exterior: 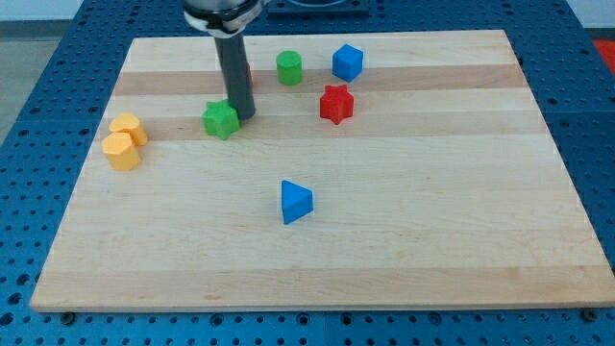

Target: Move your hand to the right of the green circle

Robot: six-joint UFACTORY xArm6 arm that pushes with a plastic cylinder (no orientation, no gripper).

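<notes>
The green circle (289, 67) is a short cylinder near the view's top, a little left of centre. My tip (242, 115) is at the end of the dark rod, below and to the left of the green circle. The tip stands right beside the green star (221, 119), on its right side. A small red block (249, 72) peeks out from behind the rod, mostly hidden, left of the green circle.
A blue hexagon-like block (348, 62) lies right of the green circle. A red star (336, 104) lies below it. Two yellow blocks (128, 129) (121, 151) sit at the view's left. A blue triangle (295, 202) lies near the board's (432, 240) centre.
</notes>
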